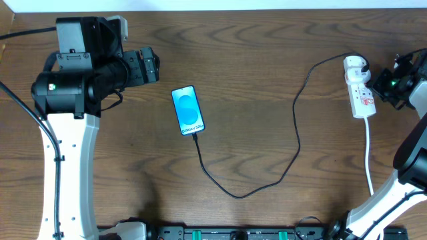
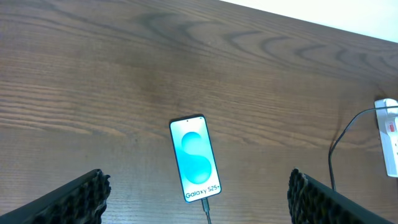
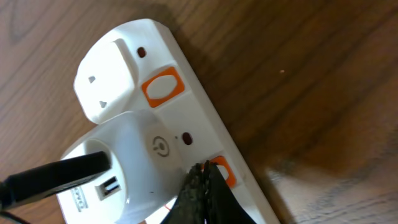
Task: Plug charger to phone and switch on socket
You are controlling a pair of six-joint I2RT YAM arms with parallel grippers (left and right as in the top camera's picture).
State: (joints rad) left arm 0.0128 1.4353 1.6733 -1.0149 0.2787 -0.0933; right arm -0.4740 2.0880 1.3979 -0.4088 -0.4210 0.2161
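**Desk:** Where is the phone?

**Photographer:** The phone (image 1: 187, 110) lies flat near the middle of the wooden counter (image 1: 267, 40), its blue screen lit and facing up. The charger (image 1: 297, 133) runs in a long black loop from the phone's lower edge across to the socket (image 1: 361, 93) at the right side.

**Desk:** Is the cable joined at both ends?

**Photographer:** The tip meets the phone's bottom edge. At the other end, the white adapter (image 3: 124, 162) sits in the socket with the black lead entering its side.

**Desk:** And the arms?

**Photographer:** The left tool (image 1: 152, 67) hangs above the counter, up and left of the phone and apart from it. Its fingers (image 2: 78, 198) are spread wide, with nothing between them. The right tool (image 3: 200, 171) is over the socket with its fingers pressed together. Their tips are at the orange switch (image 3: 225, 174) beside the adapter.

**Desk:** Is that switch pressed?

**Photographer:** Cannot tell, because the tips cover part of it.

**Desk:** Anything else in shot?

**Photographer:** The socket's white cord (image 1: 368, 153) trails toward the counter's near edge.
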